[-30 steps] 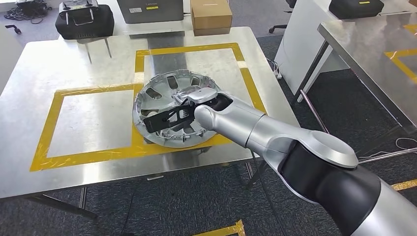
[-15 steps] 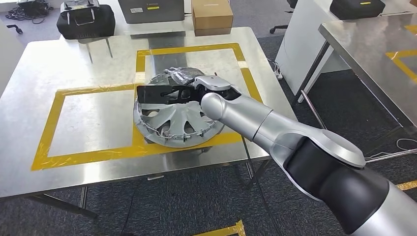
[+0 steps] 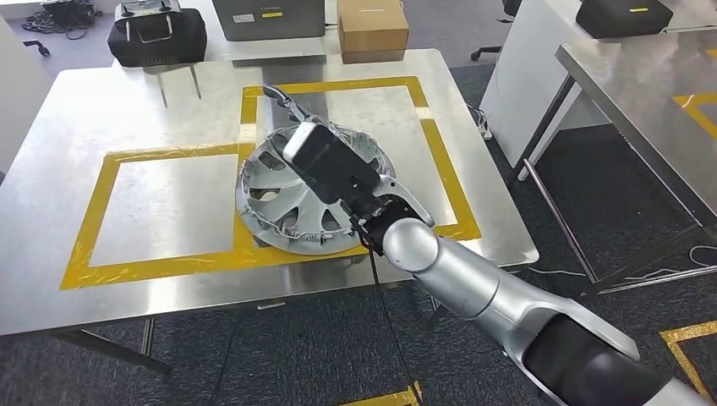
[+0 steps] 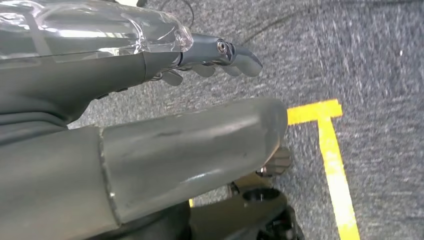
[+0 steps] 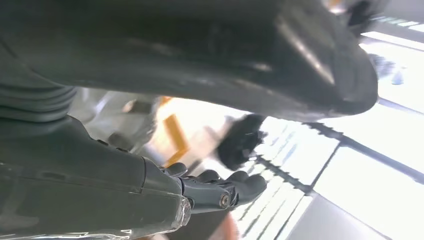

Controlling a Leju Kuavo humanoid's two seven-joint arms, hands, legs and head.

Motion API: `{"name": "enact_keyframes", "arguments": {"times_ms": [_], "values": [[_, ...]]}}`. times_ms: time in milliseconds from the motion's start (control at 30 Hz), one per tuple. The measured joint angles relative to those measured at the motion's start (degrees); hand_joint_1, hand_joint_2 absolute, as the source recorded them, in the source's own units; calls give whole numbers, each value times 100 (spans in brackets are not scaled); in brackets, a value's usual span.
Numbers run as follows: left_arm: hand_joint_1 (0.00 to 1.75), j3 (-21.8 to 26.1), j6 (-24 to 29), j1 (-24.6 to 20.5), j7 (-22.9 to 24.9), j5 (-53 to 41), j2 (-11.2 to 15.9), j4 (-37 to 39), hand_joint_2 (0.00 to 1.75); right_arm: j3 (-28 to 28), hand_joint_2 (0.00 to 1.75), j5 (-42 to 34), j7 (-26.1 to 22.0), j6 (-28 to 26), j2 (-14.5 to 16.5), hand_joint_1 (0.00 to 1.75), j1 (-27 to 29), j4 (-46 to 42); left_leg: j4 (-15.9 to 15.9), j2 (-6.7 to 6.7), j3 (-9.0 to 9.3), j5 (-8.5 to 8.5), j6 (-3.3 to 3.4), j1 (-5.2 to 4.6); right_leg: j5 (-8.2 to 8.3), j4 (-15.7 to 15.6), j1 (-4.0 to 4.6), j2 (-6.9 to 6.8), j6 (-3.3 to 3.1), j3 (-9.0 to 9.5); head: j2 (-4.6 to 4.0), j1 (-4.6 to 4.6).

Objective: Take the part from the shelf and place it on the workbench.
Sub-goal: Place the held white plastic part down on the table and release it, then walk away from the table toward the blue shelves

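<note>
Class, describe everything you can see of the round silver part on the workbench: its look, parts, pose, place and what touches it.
The part is a round silver wheel cover, plastic by its look, with radiating spokes, oval cut-outs and a ribbed rim. It lies nearly flat on the steel workbench, across the yellow tape between the two marked squares. Its near and left portions are in plain sight; the right hand is above its middle and hides the rest. Whether the hand touches it cannot be told.

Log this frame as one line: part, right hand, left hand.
part: lying on workbench, across yellow tape | right hand: above part, open | left hand: hanging, empty
</note>
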Motion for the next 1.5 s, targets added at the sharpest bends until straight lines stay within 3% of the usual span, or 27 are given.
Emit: {"name": "enact_keyframes", "arguments": {"times_ms": [233, 400, 467, 533, 567, 600, 633, 667, 700, 767, 800, 900, 967, 1067, 1100, 1133, 1167, 1233, 1300, 1400, 1433, 1500], "values": [[0, 20, 137, 188, -212, 147, 119, -4, 0, -705, 0, -499, -1540, 161, -498, 0, 2399, -2175, 8, -57, 33, -32, 4, -6, -27, -33, -3, -37, 23, 61, 0, 8], [0, 44, 213, 234, -189, 193, 239, -11, 0, -1093, 0, -768, -2138, 374, -646, 0, 3666, -3157, -93, -27, 86, 11, 133, -23, -8, -110, -31, -10, 132, 123, 0, -22], [0, 56, 252, 226, -223, 205, 265, -13, 0, -1162, 0, -881, -2280, 401, -706, 0, 3992, -3414, -220, 8, 129, 98, 182, 2, -237, 176, -36, 57, 142, 24, 0, 9], [0, 61, 278, 223, -257, 185, 292, -15, 0, -1211, 0, -1030, -2394, 410, -766, 0, 4240, -3592, -255, 26, 131, 127, 207, 0, -627, 879, -44, 111, 149, -283, 0, 72], [0, 64, 281, 224, -265, 163, 303, -15, 0, -1232, 0, -1120, -2443, 419, -783, 0, 4332, -3649, -254, 31, 126, 130, 206, -8, -754, 1209, -46, 119, 157, -432, 0, 99], [0, 68, 284, 225, -268, 136, 311, -15, 0, -1247, 0, -1209, -2488, 433, -794, 0, 4406, -3690, -251, 36, 123, 134, 202, -15, -779, 1391, -47, 121, 162, -515, 0, 122], [0, 71, 286, 224, -268, 107, 317, -15, 0, -1256, 0, -1283, -2524, 449, -800, 0, 4458, -3717, -247, 40, 120, 139, 194, -19, -685, 1356, -48, 121, 161, -503, 0, 139], [0, 74, 287, 219, -267, 80, 320, -15, 0, -1258, 0, -1334, -2548, 464, -801, 0, 4491, -3735, -242, 45, 119, 146, 181, -18, -500, 1116, -51, 119, 155, -396, 0, 157], [0, 76, 289, 212, -264, 57, 322, -15, 0, -1260, 0, -1363, -2564, 477, -801, 0, 4512, -3751, -238, 48, 118, 155, 162, -18, -275, 730, -55, 116, 145, -219, 0, 177], [0, 81, 292, 192, -245, 18, 330, -15, 0, -1265, 0, -1382, -2579, 491, -799, 0, 4532, -3788, -220, 55, 99, 177, 93, -36, 8, 80, -47, 125, 93, 53, 0, 211], [0, 86, 293, 185, -233, 2, 335, -15, 0, -1267, 0, -1387, -2585, 497, -798, 0, 4538, -3811, -217, 63, 84, 196, 48, -42, 61, -61, -35, 137, 52, 95, 0, 208], [0, 98, 295, 184, -208, -26, 349, -15, 0, -1275, 0, -1407, -2600, 502, -802, 0, 4550, -3853, -223, 117, 38, 239, -82, -18, 153, -83, -5, 166, -107, 25, 0, 151], [0, 99, 295, 185, -190, -35, 358, -15, 0, -1278, 0, -1429, -2612, 503, -802, 0, 4561, -3867, 15, 159, -73, -16, -124, 0, 250, -115, -11, 153, -212, -47, -1, 91], [0, 101, 295, 185, -172, -50, 365, -13, 0, -1279, 0, -1468, -2631, 507, -802, 0, 4590, -3879, 1069, 170, -421, -755, -156, 10, 383, -111, 9, 137, -267, -229, -1, -46], [0, 102, 297, 186, -168, -52, 372, -13, 0, -1279, 0, -1479, -2636, 508, -802, 0, 4602, -3879, 1309, 166, -457, -876, -161, 9, 424, -101, 19, 131, -264, -295, -1, -68], [0, 104, 300, 187, -164, -53, 380, -13, 0, -1279, 0, -1488, -2639, 509, -803, 0, 4612, -3879, 1331, 163, -384, -882, -158, 7, 460, -87, 26, 125, -255, -356, -1, -76], [0, 107, 305, 187, -163, -53, 389, -14, 0, -1280, 0, -1490, -2643, 510, -803, 0, 4619, -3879, 1117, 164, -189, -787, -147, 5, 492, -69, 29, 123, -242, -412, 0, -82], [0, 120, 315, 174, -163, -55, 403, -14, 0, -1282, 0, -1491, -2650, 511, -802, 0, 4629, -3880, 278, 156, 391, -534, -107, -1, 545, -28, 36, 119, -195, -491, -1, -99], [0, 142, 321, 156, -163, -57, 408, -14, 0, -1285, 0, -1492, -2655, 516, -801, 0, 4633, -3881, -273, 127, 717, -403, -43, -26, 599, -2, 44, 116, -126, -527, -1, -94], [0, 160, 324, 158, -161, -59, 405, -13, 0, -1286, 0, -1493, -2657, 522, -801, 0, 4639, -3881, -306, 107, 662, -303, 77, -61, 684, -11, 16, 120, -14, -556, 0, -76], [0, 162, 325, 154, -160, -59, 405, -14, 0, -1287, 0, -1494, -2657, 521, -803, 0, 4645, -3881, -311, 111, 616, -245, 126, -60, 616, 33, 6, 126, 17, -595, 0, -74], [0, 166, 328, 139, -160, -59, 406, -15, 0, -1290, 0, -1494, -2657, 520, -807, 0, 4655, -3881, -330, 127, 484, -109, 215, -53, 182, 429, -5, 139, 59, -747, -1, -32]]}}
